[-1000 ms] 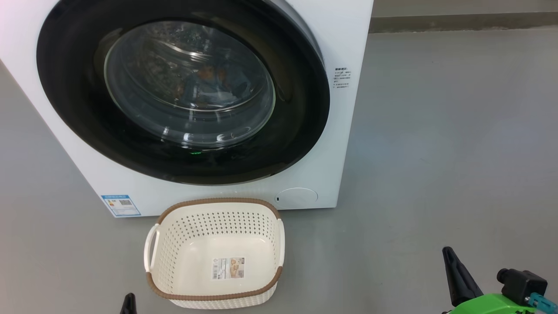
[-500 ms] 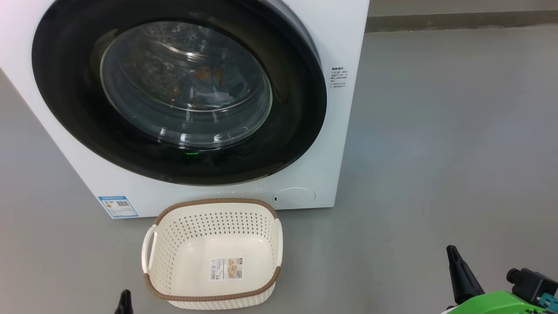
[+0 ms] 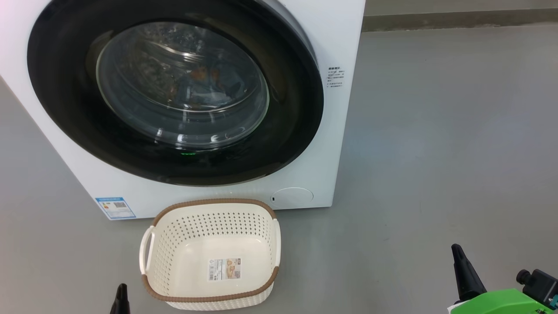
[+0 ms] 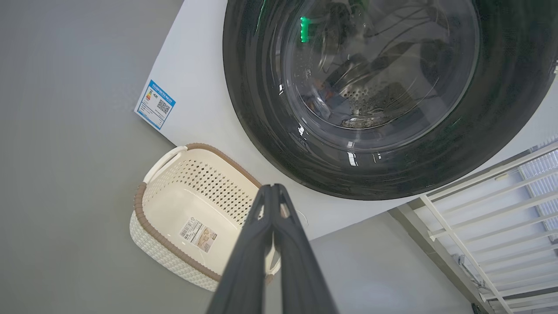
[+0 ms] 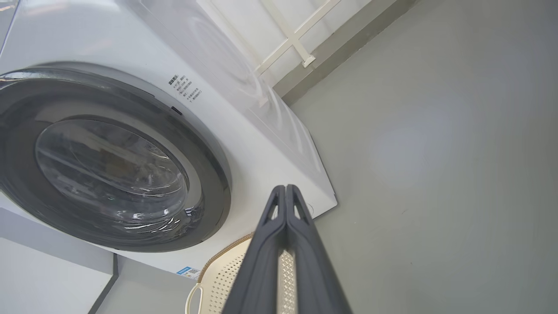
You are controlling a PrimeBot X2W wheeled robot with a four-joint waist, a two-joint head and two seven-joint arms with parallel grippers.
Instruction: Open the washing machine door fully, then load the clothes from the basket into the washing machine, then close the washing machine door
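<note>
1. The big white boxy front-loading washing machine (image 3: 340,131) stands on the grey floor (image 3: 436,131). Its large round door (image 3: 178,87), with a glossy black rim and bulging clear glass, lies closed against the front.
2. Through the glass, light blue clothes with orange-brown print (image 3: 205,80) lie inside the machine, blurred by reflections.
3. The small cream perforated plastic basket with a brown woven-look rim (image 3: 213,202) sits on the floor just before the machine. It holds nothing but its label sticker (image 3: 224,268).
4. The left fingers (image 3: 120,298) are pressed together and empty, just beside the basket's near left corner. The right fingers (image 3: 465,270) are also pressed together and empty, well apart to the basket's right over bare floor.
5. The door lies ahead of and above both pairs: beyond the basket for the left, ahead and leftward for the right. The left arm is nearer the basket, and the right arm is nearer the door's right edge.
6. Judging by this, loading and closing look done. Which edge latches cannot be told.
</note>
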